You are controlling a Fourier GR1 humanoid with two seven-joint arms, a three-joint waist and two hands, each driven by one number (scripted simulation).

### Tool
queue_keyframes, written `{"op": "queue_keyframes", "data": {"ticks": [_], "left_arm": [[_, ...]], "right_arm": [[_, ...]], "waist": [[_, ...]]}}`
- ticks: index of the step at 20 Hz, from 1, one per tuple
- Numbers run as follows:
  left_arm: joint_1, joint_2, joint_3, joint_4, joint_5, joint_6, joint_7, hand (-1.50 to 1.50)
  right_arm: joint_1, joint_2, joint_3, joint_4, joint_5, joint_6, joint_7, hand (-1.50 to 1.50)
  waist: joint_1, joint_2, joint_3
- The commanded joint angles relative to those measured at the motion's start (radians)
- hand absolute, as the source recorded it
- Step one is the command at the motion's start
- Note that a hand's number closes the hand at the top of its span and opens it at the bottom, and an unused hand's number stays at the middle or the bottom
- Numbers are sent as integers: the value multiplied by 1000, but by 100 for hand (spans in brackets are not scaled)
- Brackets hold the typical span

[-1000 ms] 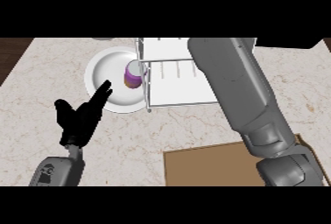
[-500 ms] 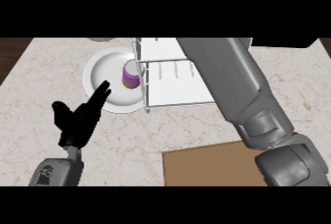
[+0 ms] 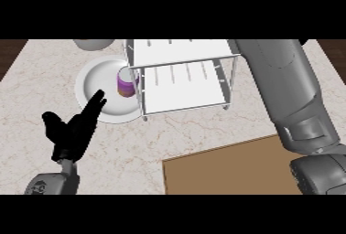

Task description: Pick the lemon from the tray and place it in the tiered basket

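Fingers of the left hand (image 3: 73, 132) are standing straight and relaxed near the counter's (image 3: 40, 77) left edge, holding nothing: a resting hand. The right forearm (image 3: 283, 91) is stretching along the right side toward the far edge, to the right of the tiered basket (image 3: 182, 87), and its hand is lying beyond view. No lemon is showing on the tray (image 3: 229, 169) at the near edge or on either shelf; it may be riding in the hidden hand. Judging by this, the placing step is running, calling next for release above a shelf. A purple cup (image 3: 126, 83) is sitting on a plate (image 3: 101, 91) beside the basket.
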Motion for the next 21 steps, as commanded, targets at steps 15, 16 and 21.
{"op": "queue_keyframes", "data": {"ticks": [15,16,21], "left_arm": [[43,-5,15,-49,35,-31,11,0],[33,-11,15,-50,12,-5,6,0],[35,3,17,-24,20,-49,-26,0]], "right_arm": [[630,-461,-175,-835,-430,736,179,-150],[660,-470,-197,-909,-462,752,218,-150],[882,-574,-446,-998,-652,888,172,-150]], "waist": [[-62,-7,-3],[-81,-13,-3],[-36,3,-4]]}}
